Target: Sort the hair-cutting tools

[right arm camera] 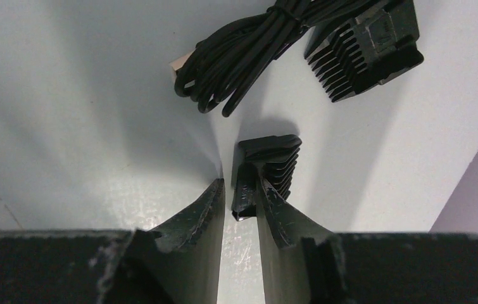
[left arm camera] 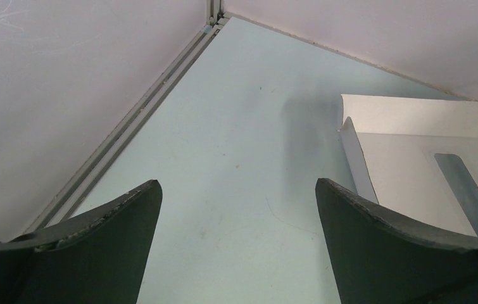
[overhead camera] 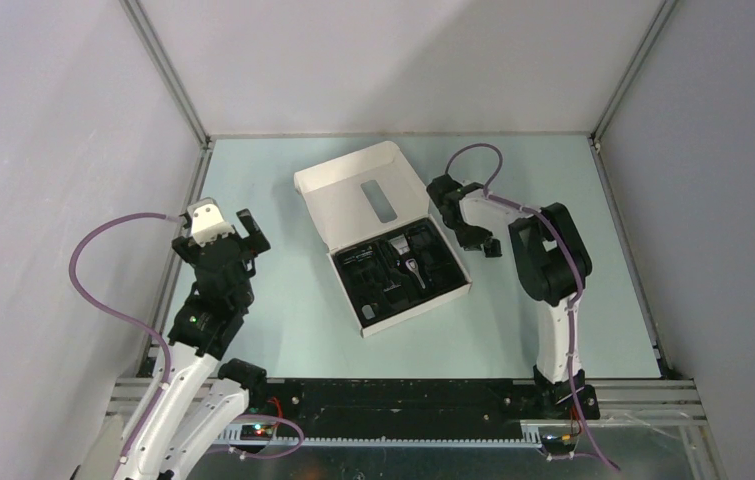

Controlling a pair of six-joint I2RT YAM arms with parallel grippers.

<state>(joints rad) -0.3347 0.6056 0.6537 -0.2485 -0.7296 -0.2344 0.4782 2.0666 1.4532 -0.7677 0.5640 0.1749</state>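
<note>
The left claw (left arm camera: 236,190) hangs wide apart over bare bench (left arm camera: 249,114), holding nothing. The right claw (right arm camera: 241,191) is pinched on a small black comb attachment (right arm camera: 274,155) low over the bench, just right of the white box (overhead camera: 365,322); I cannot tell whether it is touching down. The box's black tray (overhead camera: 448,275) holds the silver-and-black clipper (overhead camera: 410,265) among dark pieces, so sorting looks partly done. Beyond the held piece, a second comb attachment (right arm camera: 366,50) and a coiled black cable (right arm camera: 242,54) lie loose, seemingly left to place.
</note>
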